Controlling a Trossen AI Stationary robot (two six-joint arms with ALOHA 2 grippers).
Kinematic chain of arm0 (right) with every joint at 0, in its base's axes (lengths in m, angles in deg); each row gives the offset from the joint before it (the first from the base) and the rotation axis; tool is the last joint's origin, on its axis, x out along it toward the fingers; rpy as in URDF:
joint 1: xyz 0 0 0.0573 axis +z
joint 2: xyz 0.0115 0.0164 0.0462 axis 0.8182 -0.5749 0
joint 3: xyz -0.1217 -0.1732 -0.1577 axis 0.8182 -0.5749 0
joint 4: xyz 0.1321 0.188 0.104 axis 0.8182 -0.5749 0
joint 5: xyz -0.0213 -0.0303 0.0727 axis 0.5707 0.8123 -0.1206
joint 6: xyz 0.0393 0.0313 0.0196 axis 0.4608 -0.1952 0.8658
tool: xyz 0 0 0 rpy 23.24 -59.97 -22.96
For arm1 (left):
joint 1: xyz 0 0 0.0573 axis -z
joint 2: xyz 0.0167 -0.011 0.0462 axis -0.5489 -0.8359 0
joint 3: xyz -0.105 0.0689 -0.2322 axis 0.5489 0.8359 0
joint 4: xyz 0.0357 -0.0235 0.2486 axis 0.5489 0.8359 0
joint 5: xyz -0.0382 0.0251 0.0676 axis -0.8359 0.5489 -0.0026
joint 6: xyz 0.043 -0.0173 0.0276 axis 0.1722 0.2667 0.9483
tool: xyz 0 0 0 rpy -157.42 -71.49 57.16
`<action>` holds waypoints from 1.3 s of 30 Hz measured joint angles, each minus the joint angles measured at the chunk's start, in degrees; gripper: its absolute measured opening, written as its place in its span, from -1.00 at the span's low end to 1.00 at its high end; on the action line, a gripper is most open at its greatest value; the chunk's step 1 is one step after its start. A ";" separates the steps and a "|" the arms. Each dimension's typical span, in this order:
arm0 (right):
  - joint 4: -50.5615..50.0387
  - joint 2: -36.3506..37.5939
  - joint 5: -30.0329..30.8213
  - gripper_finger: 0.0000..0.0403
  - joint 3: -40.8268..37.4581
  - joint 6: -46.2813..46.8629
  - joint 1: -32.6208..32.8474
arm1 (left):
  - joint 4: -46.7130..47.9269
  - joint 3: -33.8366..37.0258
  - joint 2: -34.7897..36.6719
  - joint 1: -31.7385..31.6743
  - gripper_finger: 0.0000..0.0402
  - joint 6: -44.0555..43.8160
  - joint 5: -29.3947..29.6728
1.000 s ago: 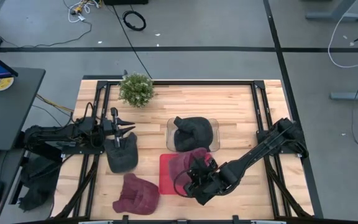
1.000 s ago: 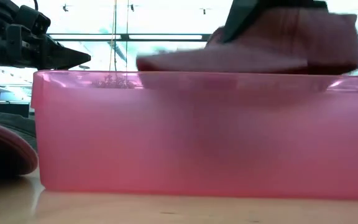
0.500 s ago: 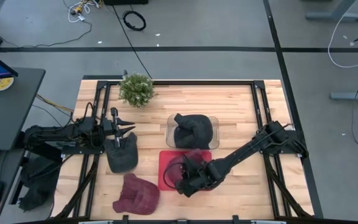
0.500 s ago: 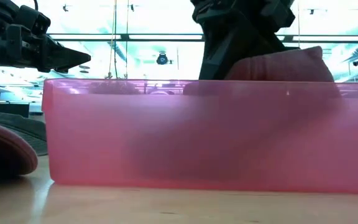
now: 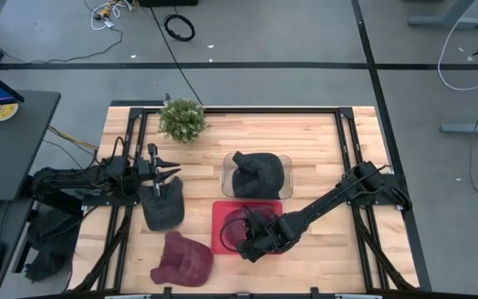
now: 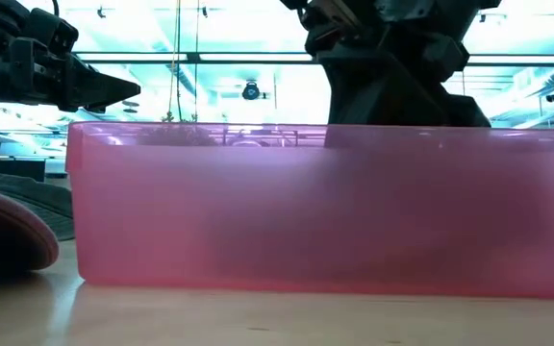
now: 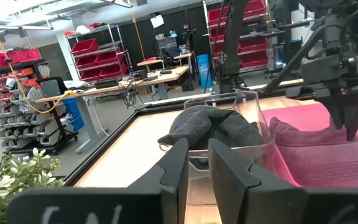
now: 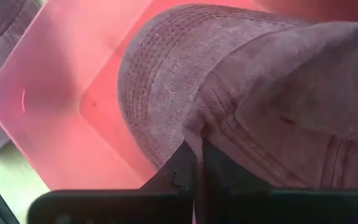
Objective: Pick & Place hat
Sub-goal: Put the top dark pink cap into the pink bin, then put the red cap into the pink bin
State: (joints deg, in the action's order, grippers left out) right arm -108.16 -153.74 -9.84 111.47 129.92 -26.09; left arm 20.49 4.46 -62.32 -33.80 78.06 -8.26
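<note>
A maroon hat [image 8: 166, 68] lies inside the pink bin [image 5: 222, 241] near the table's front middle. My right gripper [image 8: 199, 148] reaches down into the bin and is nearly shut on the hat. In the low view the bin's wall [image 6: 258, 221] hides the hat, and only my right arm [image 6: 392, 67] shows above the rim. My left gripper [image 5: 171, 173] hangs open and level at the table's left, above a dark grey hat [image 5: 163, 208], holding nothing. A second maroon hat [image 5: 182, 259] lies on the table near the front edge. My right gripper pinches a fold of the maroon hat [image 8: 194, 127] between its two fingers, where the stitched brim meets the crown. The fingers come slanting down from above and from the table's right. The hat rests on the pink bin's floor, its brim spread flat.
A clear bin [image 5: 285, 170] with another dark hat [image 5: 257, 176] stands just behind the pink bin. A small potted plant [image 5: 182, 119] stands at the far left. Bare wood lies to the right of both bins.
My right gripper has gone down and a little toward the table's left, lowering the maroon hat from above the pink bin's rim to inside the bin. In the low view the hat has sunk behind the bin's wall.
</note>
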 joint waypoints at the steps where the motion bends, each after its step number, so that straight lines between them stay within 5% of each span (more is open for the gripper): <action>1: 0.01 0.00 -0.03 -0.89 -0.03 -0.22 -0.03 | -0.02 0.00 0.00 0.00 -0.67 -0.01 0.01; 12: 3.38 0.09 -3.21 -0.44 -0.04 -6.17 -0.44 | -0.01 0.00 0.00 0.00 -0.67 0.00 -0.01; 21: 3.21 1.27 -15.00 -0.10 -0.07 -9.54 -3.28 | -0.01 0.00 0.00 -0.02 -0.67 -0.02 0.00; 31: 1.37 4.93 -15.20 -0.08 -0.09 -15.60 -6.06 | -0.04 0.00 0.00 0.00 -0.67 -0.02 0.02; 39: 1.44 11.33 -9.44 -0.15 -0.07 -24.29 -7.00 | -0.13 0.02 0.00 -0.02 -0.67 0.00 0.02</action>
State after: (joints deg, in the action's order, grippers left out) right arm -106.72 -142.41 -19.29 111.40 105.64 -33.09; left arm 20.36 4.49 -62.32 -33.82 78.06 -8.25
